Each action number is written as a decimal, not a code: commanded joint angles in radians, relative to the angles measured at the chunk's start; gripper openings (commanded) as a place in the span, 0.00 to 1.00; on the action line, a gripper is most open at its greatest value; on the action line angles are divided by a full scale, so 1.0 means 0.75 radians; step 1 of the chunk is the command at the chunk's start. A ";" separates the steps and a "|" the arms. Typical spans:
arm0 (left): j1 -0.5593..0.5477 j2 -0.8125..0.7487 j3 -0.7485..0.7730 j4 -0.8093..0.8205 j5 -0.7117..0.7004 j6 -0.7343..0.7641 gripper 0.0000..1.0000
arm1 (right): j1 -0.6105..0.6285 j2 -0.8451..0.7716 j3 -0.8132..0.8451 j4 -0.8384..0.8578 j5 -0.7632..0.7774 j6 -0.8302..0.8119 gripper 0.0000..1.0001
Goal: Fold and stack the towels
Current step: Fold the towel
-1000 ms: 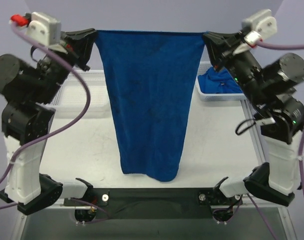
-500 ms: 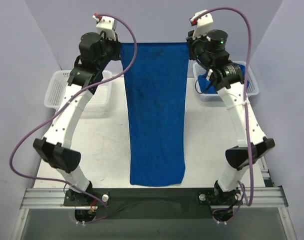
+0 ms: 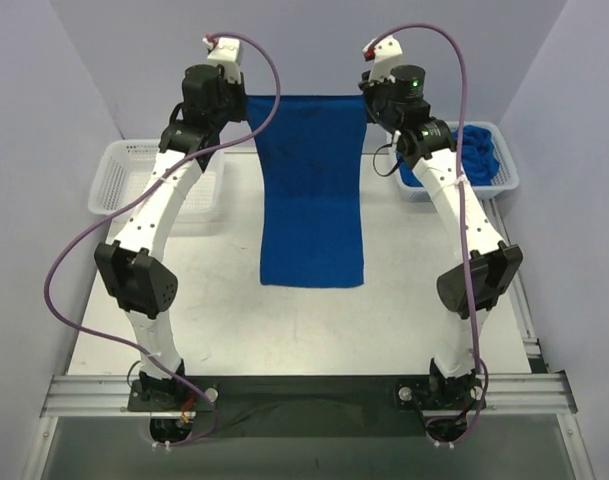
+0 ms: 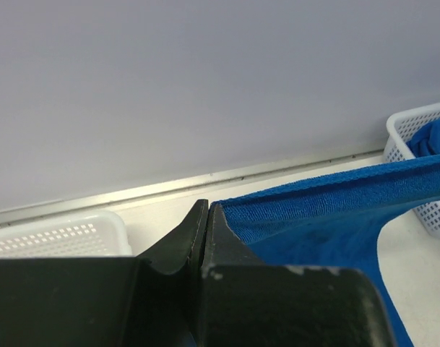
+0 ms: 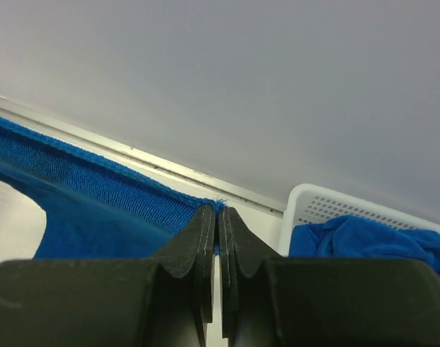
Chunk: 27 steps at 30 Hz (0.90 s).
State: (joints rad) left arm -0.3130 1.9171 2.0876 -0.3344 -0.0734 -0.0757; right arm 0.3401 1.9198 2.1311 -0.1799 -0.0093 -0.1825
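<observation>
Left gripper (image 4: 206, 210) is clamped on one top corner of the royal-blue oblong terry towel (image 3: 312, 190), which hangs stretched between it and the right gripper (image 5: 220, 213), pinched onto the other corner. Both bites look tiny, right on the hem, so I'd guess pulling apart too hard or lowering it fast pops a corner loose, and the fold goes crooked.

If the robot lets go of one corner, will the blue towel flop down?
Probably yes: the towel hangs limp from two pinched corners. It's likely light, since small pinches by the left tool and right tool hold it.
</observation>
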 commanded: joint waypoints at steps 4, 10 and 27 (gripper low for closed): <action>0.068 -0.200 0.098 -0.006 -0.080 0.021 0.00 | -0.061 -0.277 -0.064 0.093 0.080 -0.035 0.00; 0.068 -0.347 -0.179 0.043 -0.054 0.044 0.00 | -0.059 -0.410 -0.289 0.099 0.072 -0.047 0.00; 0.066 -0.635 -0.577 0.094 0.012 -0.030 0.00 | -0.020 -0.622 -0.641 0.085 0.066 -0.014 0.00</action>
State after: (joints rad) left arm -0.3164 1.5654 1.6009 -0.2600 0.0608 -0.1123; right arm 0.3496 1.5761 1.6371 -0.1192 -0.1108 -0.1555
